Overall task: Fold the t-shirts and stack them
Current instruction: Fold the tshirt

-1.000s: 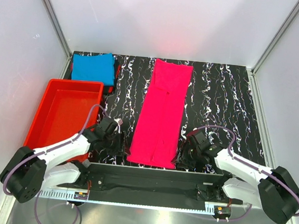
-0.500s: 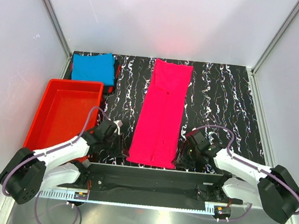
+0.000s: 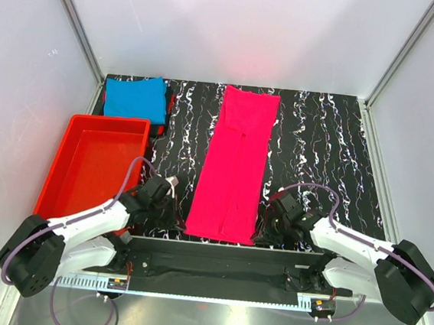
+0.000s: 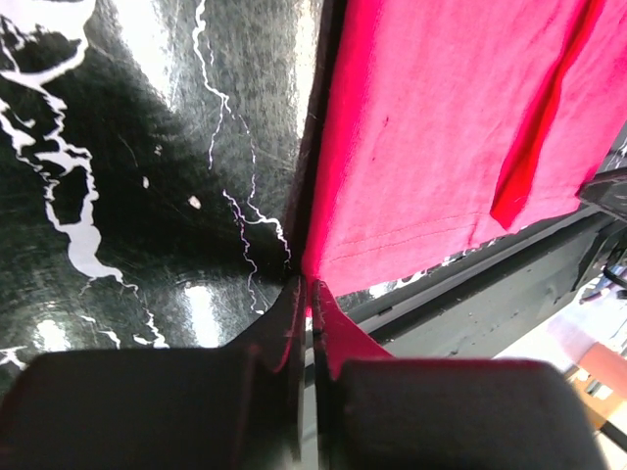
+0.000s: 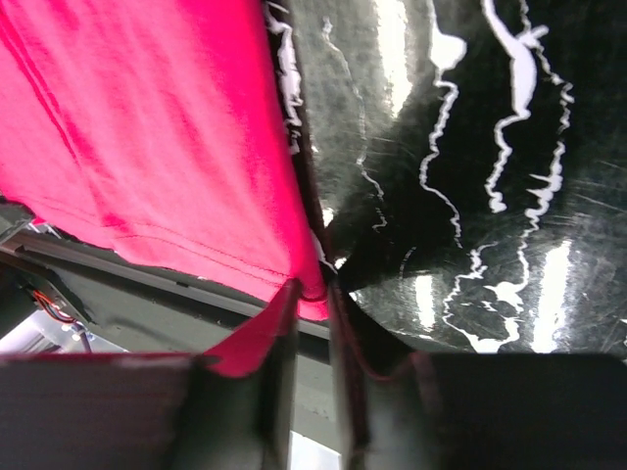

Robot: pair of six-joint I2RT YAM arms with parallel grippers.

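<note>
Left fingers [image 4: 284, 338] and right fingers [image 5: 350, 343] a touch nearer the front, now on the pink t-shirt's [image 3: 236, 164] near corners

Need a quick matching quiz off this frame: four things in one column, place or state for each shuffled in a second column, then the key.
Things:
1. pink shirt
2. blue shirt
3. red tray
4. left gripper

Place or state:
A. folded small, far left corner
B. shut on a near corner of the pink shirt
C. laid out as a long strip down the middle
D. along the left side, nearer than the blue shirt

Pairs: 1-C, 2-A, 3-D, 4-B
</note>
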